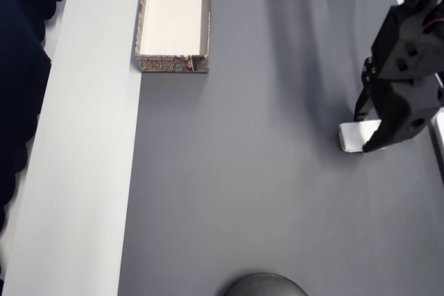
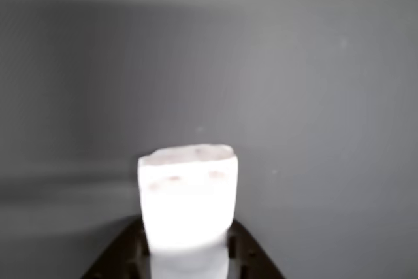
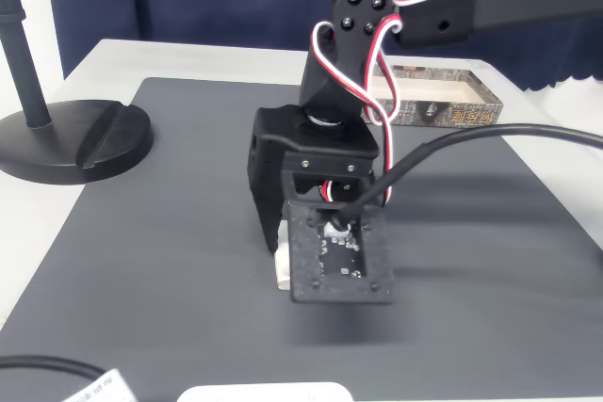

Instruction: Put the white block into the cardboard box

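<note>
White and flat, one white block (image 1: 352, 136) is lying on the dark grey mat (image 1: 263, 171) near its right edge in the overhead view. Our gripper (image 1: 371, 133) is closing around it, one finger on each side. We are seeing wide bare mat stretching between it and the single cardboard box (image 1: 174, 19), which is sitting at the far left corner, well apart.

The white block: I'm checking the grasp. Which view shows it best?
The wrist view: the white block sits large between the claw's fingers. The overhead view shows one end beside the claw; the fixed view, a sliver.
</note>
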{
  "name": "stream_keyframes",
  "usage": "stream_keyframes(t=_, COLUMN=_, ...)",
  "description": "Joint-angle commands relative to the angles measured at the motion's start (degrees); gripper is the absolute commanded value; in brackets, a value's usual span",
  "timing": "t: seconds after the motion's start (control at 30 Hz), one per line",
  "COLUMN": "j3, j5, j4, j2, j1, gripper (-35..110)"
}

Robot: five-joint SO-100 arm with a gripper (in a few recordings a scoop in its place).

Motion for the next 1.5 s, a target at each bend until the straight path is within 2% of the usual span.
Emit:
stream_keyframes(t=0.0, j3=1.32, j5=-4.22, j4=1.85, j2=5.54, j1=-0.7, gripper=3)
stream_keyframes(t=0.5, j3=9.4, j5=-6.06, j4=3.16, j2=14.06, j1=0.35, gripper=2)
stream_keyframes(t=0.87, j3=18.37, j5=-13.01, j4=3.16, j2=25.22, j1=2.02, gripper=1)
stream_keyframes(t=1.47, j3=30.94, j5=-36.83, j4=2.81, j2=43.77, j1=9.23, gripper=-2)
